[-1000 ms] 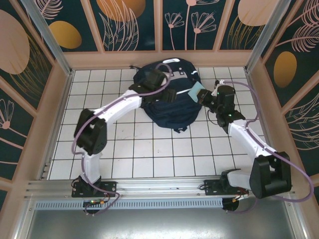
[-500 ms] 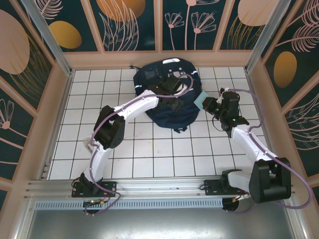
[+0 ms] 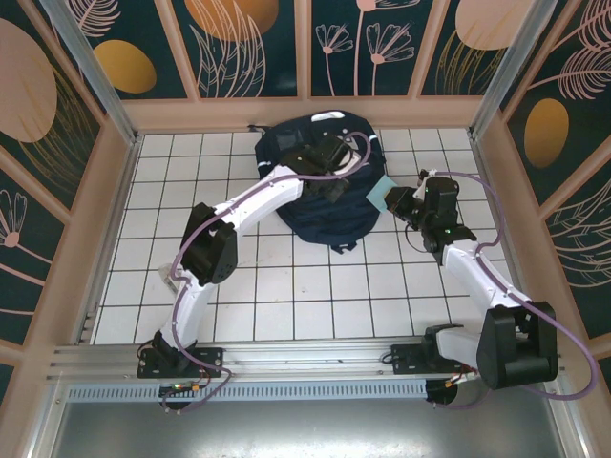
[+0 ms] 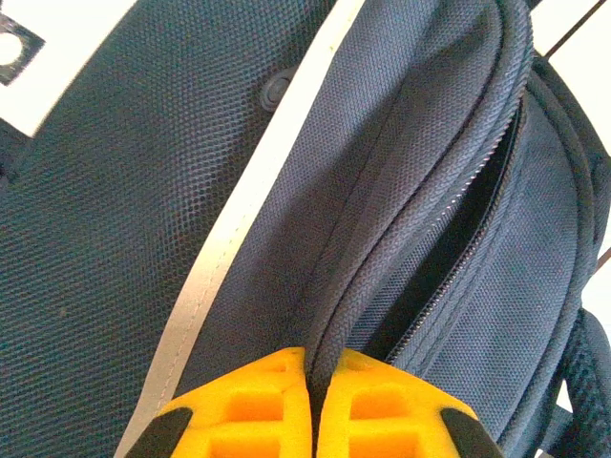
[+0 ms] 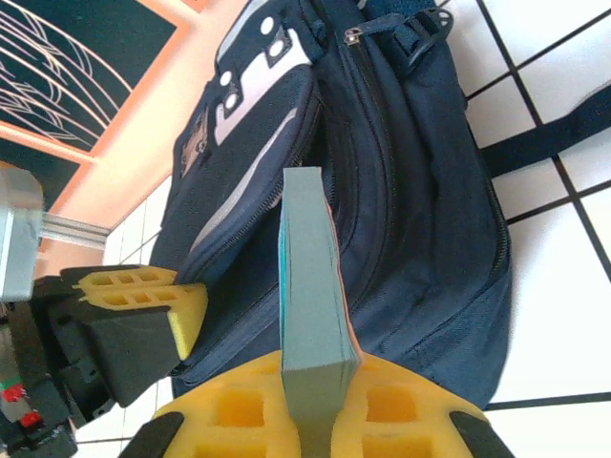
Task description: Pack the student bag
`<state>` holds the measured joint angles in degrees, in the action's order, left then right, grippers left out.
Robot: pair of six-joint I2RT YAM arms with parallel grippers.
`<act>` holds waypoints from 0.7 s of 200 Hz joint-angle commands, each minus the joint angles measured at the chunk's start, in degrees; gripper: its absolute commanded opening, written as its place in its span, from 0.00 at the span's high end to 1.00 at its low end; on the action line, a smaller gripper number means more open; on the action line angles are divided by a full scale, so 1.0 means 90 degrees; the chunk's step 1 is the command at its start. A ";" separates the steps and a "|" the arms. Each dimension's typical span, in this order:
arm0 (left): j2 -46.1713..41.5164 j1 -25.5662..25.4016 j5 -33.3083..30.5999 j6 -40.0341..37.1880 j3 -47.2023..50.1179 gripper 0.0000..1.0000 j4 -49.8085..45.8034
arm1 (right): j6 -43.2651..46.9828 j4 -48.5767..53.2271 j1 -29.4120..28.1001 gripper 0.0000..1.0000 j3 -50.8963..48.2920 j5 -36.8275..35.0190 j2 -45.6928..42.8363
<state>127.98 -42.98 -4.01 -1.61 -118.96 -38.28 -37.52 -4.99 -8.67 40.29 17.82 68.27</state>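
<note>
On the white-tiled table (image 3: 248,286), right of the middle, the right gripper (image 5: 320,382) was clamped on the lower edge of a thin teal-grey book (image 5: 310,277), held on edge just beside the right side of the student bag (image 3: 329,215), a large navy-blue fabric backpack with white reflective stripes and dark straps. The bag lay flat against the table's far edge, about midway along it. Over it, the left gripper (image 4: 313,401) had its yellow fingers pressed together on a fold of cloth beside the open zip mouth (image 4: 458,239). The bag looked soft and slack, likely to sag and bunch rather than hold a shape, and light enough to drag across the tiles if pulled sideways. The woven cloth seemed grippy, not slick. The corded seam by the zip looked the firmest place to pinch, so lifting there should part the opening for the book.
</note>
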 commanded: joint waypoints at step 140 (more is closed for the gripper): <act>-0.0401 0.0122 0.0526 0.1213 -0.0883 1.00 -0.0056 | -0.4095 -0.5402 -0.1518 1.00 0.1278 -0.0155 0.4263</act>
<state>127.87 -41.67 -0.51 6.68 -125.91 -41.28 -65.56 -44.38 -19.66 46.72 21.08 101.41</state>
